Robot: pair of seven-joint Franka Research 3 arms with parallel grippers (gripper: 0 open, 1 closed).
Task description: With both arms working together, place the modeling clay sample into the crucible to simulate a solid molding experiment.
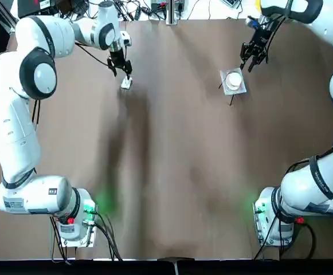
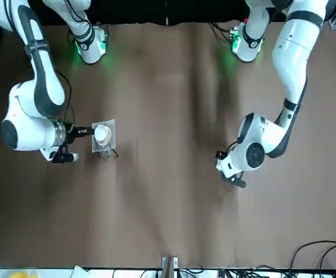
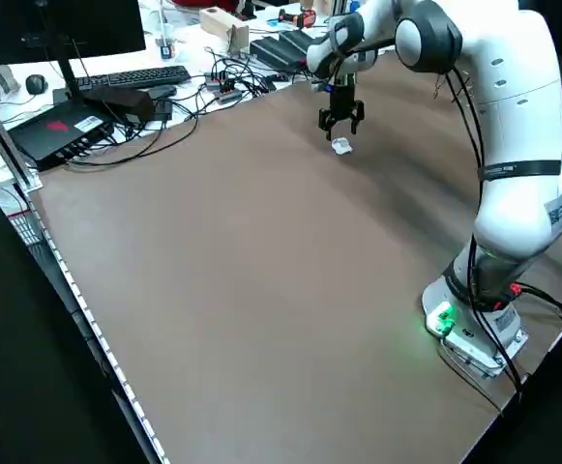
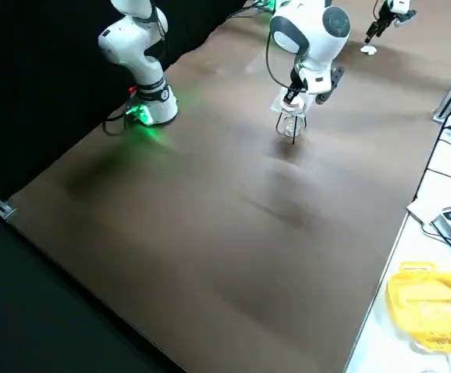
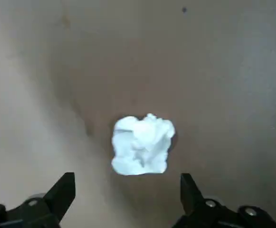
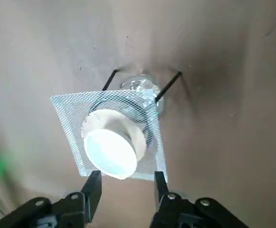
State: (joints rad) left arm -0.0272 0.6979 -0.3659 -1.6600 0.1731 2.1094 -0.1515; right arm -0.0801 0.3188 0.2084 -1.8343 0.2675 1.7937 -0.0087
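The modeling clay sample [image 5: 142,145] is a small whitish lump lying on the brown table [image 1: 177,160], seen also in the top view [image 1: 126,83] and from the left side [image 3: 341,147]. My left gripper [image 5: 126,192] hovers just above it, open, its fingers either side of the lump without touching. The crucible [image 6: 111,147], a round white cup, stands on a square wire-mesh plate [image 6: 71,107] with thin dark legs at the far right [image 1: 233,80]. My right gripper [image 6: 126,186] is open just beside the cup [image 2: 101,134], holding nothing.
Under the mesh plate sits a small glass burner [image 6: 140,85]. Cables, a keyboard and boxes lie beyond the table's far edge [image 3: 164,77]. A yellow object [image 4: 427,299] lies off the table's side. The arm bases [image 1: 69,212] stand at the near corners.
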